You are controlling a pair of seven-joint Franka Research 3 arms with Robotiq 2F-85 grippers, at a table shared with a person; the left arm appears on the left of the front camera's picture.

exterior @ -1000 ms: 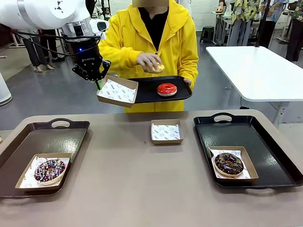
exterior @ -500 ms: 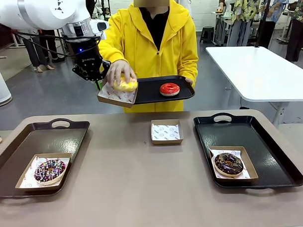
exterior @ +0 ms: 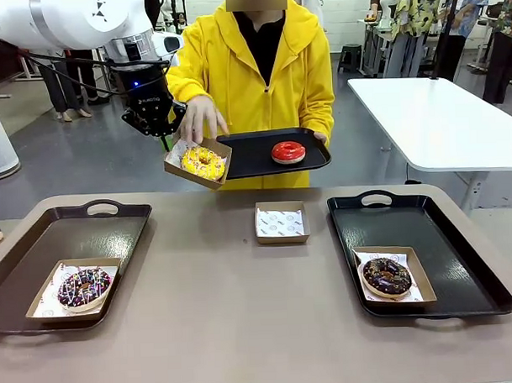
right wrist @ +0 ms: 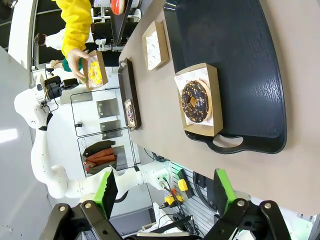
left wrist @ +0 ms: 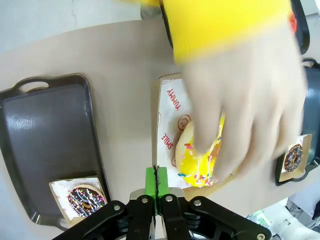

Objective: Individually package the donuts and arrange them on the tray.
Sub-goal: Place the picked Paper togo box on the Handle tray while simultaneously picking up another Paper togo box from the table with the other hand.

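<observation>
Overhead, the left arm reaches in from the upper left corner, wrist bent down, holding its left gripper [exterior: 165,141] in the air above the far part of the worktop [exterior: 218,310]. The gripper is pinched tight on the near rim of a paper box [exterior: 188,177], which tilts slightly. Below it, the left tray [exterior: 81,235] holds the boxed sprinkled chocolate donut [exterior: 83,287]. The yellow-iced donut [exterior: 203,162] lies in the held box, with the person's hand [exterior: 201,118] spread just above it; whether the fingertips touch it I cannot tell. The person's other hand holds a small black tray [exterior: 250,154] beside the box, with the red-iced donut [exterior: 287,152] on it. An empty box [exterior: 281,222] sits mid-worktop. The right tray [exterior: 383,225] carries the boxed dark chocolate donut [exterior: 386,276]. The right gripper [right wrist: 165,194] hangs off to the side of this tray, spread wide and empty. A second ago the held box was empty and the hand held the yellow donut over the small tray.
</observation>
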